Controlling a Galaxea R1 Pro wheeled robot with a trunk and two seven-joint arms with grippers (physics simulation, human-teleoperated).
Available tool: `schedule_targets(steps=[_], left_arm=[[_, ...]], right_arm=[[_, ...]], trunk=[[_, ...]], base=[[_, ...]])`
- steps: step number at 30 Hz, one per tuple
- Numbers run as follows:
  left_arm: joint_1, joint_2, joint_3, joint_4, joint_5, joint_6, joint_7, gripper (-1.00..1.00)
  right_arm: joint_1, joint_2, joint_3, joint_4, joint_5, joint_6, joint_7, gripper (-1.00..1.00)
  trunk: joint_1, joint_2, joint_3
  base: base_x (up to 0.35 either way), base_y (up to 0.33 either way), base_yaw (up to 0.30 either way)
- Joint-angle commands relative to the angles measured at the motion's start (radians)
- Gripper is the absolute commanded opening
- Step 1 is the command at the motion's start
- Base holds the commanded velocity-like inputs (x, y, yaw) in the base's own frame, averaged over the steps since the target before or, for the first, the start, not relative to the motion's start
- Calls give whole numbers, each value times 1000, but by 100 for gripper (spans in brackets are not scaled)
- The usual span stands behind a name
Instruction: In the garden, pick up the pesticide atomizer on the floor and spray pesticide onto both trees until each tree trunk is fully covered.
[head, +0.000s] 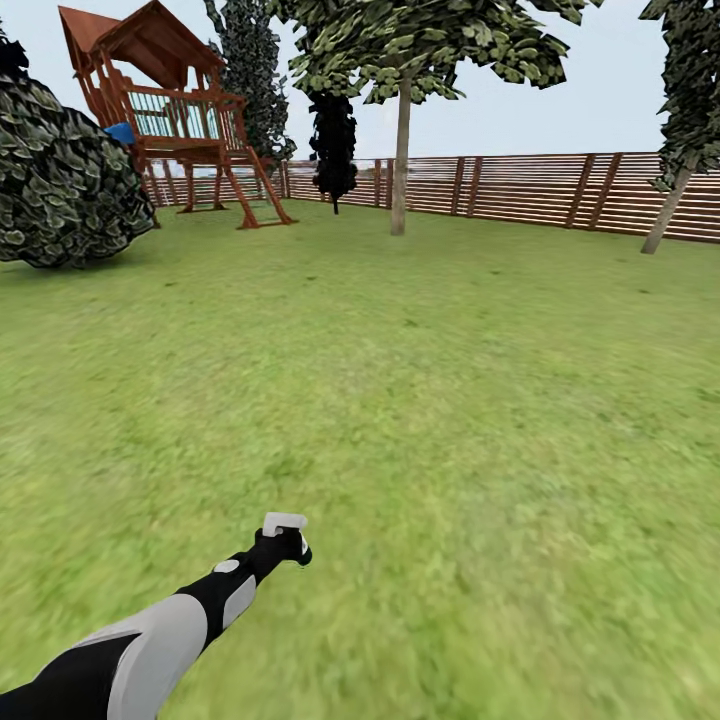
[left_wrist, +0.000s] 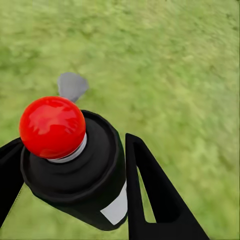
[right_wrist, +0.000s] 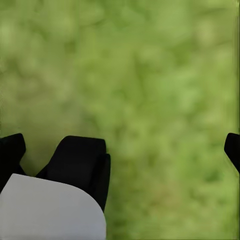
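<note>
The left claw (left_wrist: 70, 190) is closed around a black spray bottle (left_wrist: 85, 170) with a red cap, held low over grass (head: 450, 420). The right claw is open. Far ahead, a tree (head: 401, 150) stands before a wooden fence (head: 520, 185).

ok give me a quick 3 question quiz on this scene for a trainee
1. True or false: the left gripper is shut on the atomizer.
2. Multiple choice: in the head view, what stands just behind the nearer tree? A) a brick wall B) the fence C) a pond
3. Fill in: the playhouse stands at the far ____ of the lawn in the head view.

Key: 1. True, its fingers flank the black bottle. 2. B. 3. Left.
</note>
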Motion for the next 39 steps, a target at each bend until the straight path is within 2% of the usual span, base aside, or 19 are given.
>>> schedule_targets(steps=[1, 39], left_arm=[[-1, 0, 9, 0, -10, -3, -2, -100], [-1, -1, 8, 0, -10, -3, -2, -100]], right_arm=[[-1, -1, -8, 4, 9, -7, 0, 100], [-1, -1, -8, 4, 9, -7, 0, 100]], trunk=[[0, 0, -1], [0, 0, -1]], base=[[350, 0, 0], [350, 0, 0]])
